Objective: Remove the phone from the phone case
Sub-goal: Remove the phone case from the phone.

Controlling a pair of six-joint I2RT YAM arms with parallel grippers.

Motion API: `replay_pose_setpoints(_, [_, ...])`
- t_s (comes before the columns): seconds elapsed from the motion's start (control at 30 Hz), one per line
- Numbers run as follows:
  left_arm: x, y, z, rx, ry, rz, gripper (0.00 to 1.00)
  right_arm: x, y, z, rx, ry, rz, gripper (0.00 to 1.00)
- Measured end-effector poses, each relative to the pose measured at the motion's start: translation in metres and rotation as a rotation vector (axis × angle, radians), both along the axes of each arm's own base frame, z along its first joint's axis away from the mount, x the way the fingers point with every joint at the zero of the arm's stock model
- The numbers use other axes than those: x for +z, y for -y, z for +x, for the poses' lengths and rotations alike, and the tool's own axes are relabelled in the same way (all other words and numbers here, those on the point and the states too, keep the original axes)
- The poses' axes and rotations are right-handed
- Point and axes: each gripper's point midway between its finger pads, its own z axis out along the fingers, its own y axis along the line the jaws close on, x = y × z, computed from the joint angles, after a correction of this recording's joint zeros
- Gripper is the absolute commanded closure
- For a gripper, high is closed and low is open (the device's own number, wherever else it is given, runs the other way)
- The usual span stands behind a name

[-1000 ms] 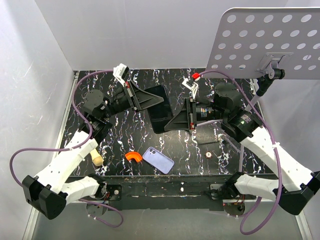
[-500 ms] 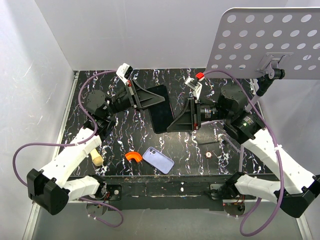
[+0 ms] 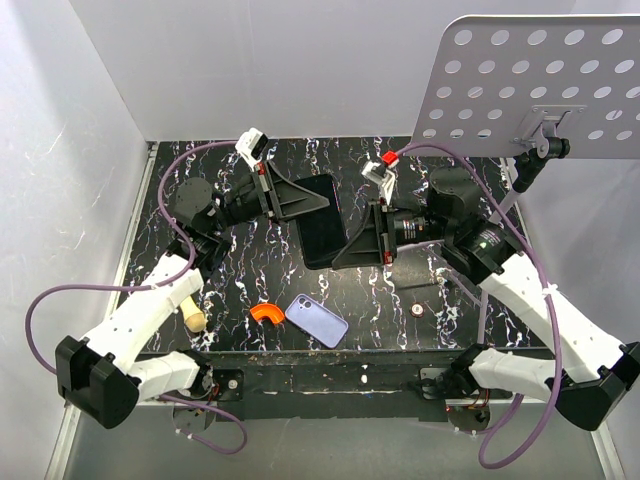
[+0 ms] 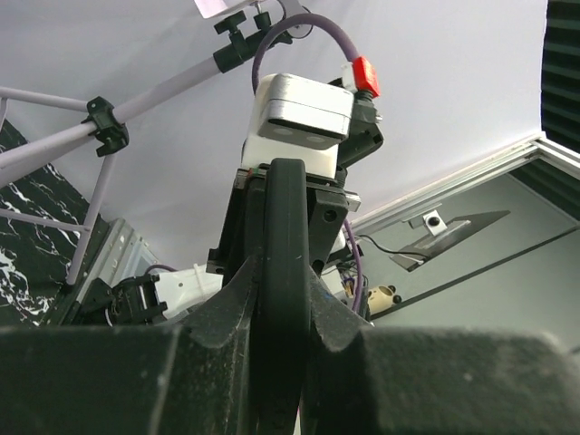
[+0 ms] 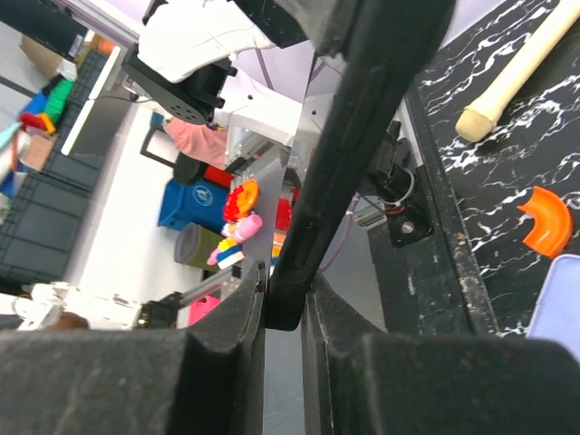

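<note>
A black phone in its black case (image 3: 318, 225) is held in the air above the middle of the table, between both arms. My left gripper (image 3: 322, 200) is shut on its far upper edge; in the left wrist view the case's thin black edge (image 4: 285, 263) runs up between my fingers (image 4: 283, 313). My right gripper (image 3: 341, 256) is shut on its near lower corner; in the right wrist view the case edge (image 5: 362, 136) sits pinched between the pads (image 5: 283, 299). I cannot tell phone from case here.
A lilac phone-shaped object (image 3: 317, 320) lies flat near the table's front edge, also in the right wrist view (image 5: 564, 313). Next to it lie an orange curved piece (image 3: 266, 313) and a wooden peg (image 3: 193, 318). A small round disc (image 3: 417, 310) lies at the right. A perforated plate (image 3: 530, 85) hangs at the back right.
Both grippers keep their hold on the black cased phone. The left wrist has turned slightly and the right gripper has hardly moved; the phone has tilted slightly.
</note>
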Motion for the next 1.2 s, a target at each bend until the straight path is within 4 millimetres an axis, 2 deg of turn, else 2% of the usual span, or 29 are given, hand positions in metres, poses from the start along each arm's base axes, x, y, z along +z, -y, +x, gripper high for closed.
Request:
replay_pose_setpoints(0.23, [-0.005, 0.0, -0.005, -0.043, -0.067, -0.008, 1.0, -0.003, -0.002, -0.009, -0.019, 0.135, 0.0, 0.99])
replay_pose_setpoints(0.43, [-0.014, -0.002, -0.005, -0.058, -0.133, -0.041, 1.0, -0.004, -0.003, -0.01, -0.035, 0.169, -0.023, 0.99])
replay_pose_setpoints(0.83, [0.003, -0.006, 0.003, -0.077, -0.177, -0.141, 1.0, 0.025, -0.01, -0.007, 0.014, 0.223, -0.015, 0.99])
replay_pose_setpoints(1.2, [0.001, -0.003, 0.018, -0.089, -0.239, -0.179, 1.0, 0.027, -0.016, 0.001, 0.021, 0.251, -0.024, 0.99])
